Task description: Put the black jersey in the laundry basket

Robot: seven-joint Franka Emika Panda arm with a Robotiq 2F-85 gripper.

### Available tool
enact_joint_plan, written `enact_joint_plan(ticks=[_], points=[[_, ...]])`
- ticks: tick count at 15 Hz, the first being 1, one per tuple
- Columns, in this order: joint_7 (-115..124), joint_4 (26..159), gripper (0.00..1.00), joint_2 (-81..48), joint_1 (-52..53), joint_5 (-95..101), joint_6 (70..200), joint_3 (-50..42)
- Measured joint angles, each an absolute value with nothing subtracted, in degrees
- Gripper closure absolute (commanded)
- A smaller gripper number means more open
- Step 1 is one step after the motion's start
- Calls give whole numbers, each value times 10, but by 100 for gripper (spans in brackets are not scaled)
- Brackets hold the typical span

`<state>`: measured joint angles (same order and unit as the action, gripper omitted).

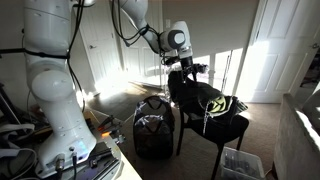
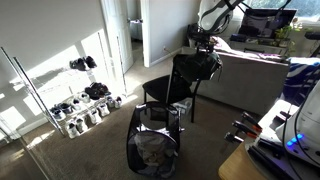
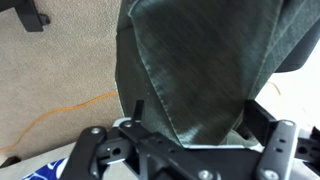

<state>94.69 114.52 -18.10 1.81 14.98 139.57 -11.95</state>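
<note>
Gripper (image 2: 205,47) is above the backrest of the black chair (image 2: 160,92). Jaws are open over the black jersey (image 2: 203,66): in the wrist view the fabric shows between them. The shirt is draped over the backrest. Laundry basket (image 1: 153,135) stands open just beside the chair. My guess: a top-edge grab so the shirt can peel clear of the backrest.
</note>
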Motion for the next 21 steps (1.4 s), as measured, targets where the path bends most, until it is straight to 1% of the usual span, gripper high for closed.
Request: enact_joint_plan(ticks=[5, 6, 7, 8, 9, 11, 13, 14, 18, 21], points=[[1032, 1145, 1, -183, 18, 150, 1422, -124], [1039, 1145, 25, -184, 18, 150, 1422, -124], [1040, 1145, 25, -185, 18, 150, 1422, -124], [1040, 1145, 29, -185, 18, 150, 1422, -122], [1039, 1145, 38, -186, 18, 150, 1421, -120], [1039, 1145, 51, -187, 18, 150, 1421, -115], [1039, 1145, 63, -188, 18, 150, 1421, -112], [1039, 1145, 70, -189, 18, 150, 1421, -111], [1039, 1145, 95, -190, 18, 150, 1421, -110], [1038, 1145, 99, -191, 18, 150, 1421, -110]])
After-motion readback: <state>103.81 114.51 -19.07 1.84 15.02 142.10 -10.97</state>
